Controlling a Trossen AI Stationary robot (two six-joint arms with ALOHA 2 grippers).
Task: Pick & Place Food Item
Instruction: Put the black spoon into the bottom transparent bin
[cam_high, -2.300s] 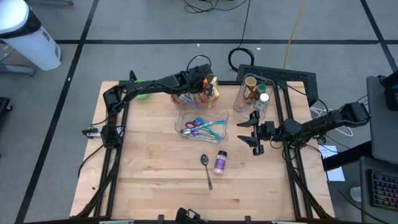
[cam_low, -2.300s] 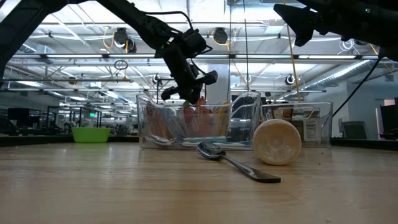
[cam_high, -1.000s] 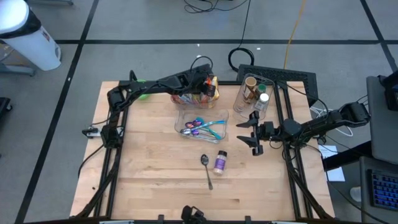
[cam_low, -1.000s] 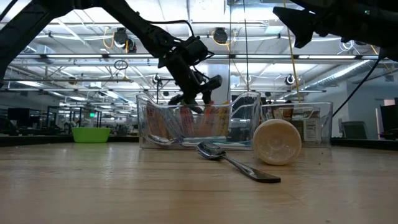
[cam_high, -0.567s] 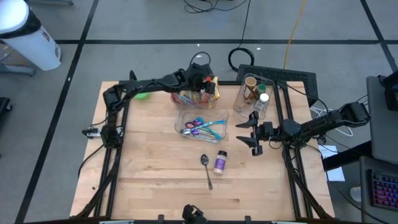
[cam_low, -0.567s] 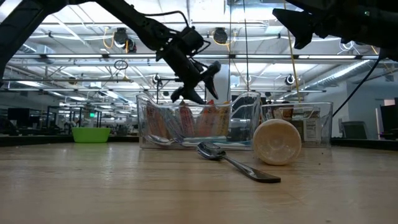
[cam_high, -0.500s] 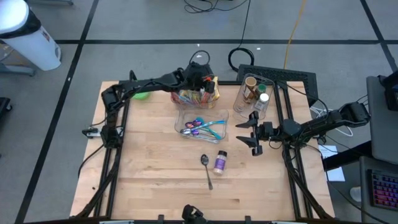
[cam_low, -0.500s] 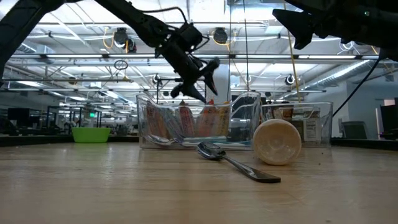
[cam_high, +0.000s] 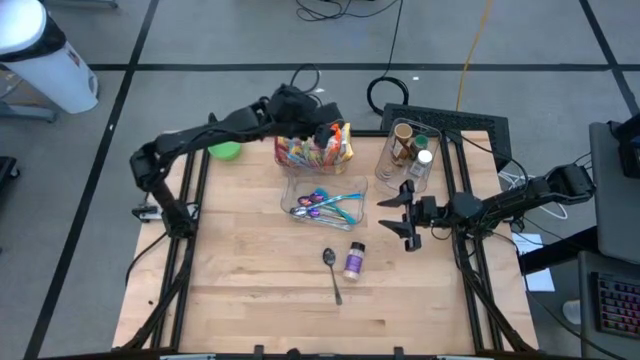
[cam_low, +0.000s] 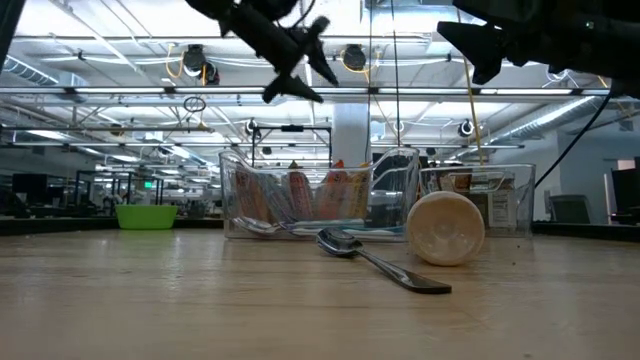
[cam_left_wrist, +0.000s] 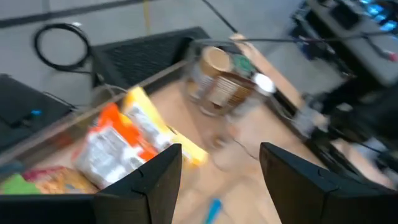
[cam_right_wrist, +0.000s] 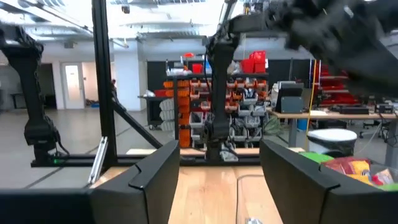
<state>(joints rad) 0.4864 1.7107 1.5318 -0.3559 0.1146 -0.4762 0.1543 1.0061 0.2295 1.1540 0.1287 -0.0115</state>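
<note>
Nearest to me on the counter I see a spoon and beside it a small bottle. Behind them is a bin of cutlery. The right gripper waits beside it, fingers apart, empty. Farthest, the snack packets lie in their bin, and my left gripper hangs above them, fingers parted, holding nothing.

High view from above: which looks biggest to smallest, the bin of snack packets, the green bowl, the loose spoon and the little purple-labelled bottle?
1. Bin of snack packets, clearly largest.
2. Loose spoon, long but thin.
3. Green bowl and purple-labelled bottle: they look alike, and the left arm hides part of the bowl, so I won't rank them.
</note>
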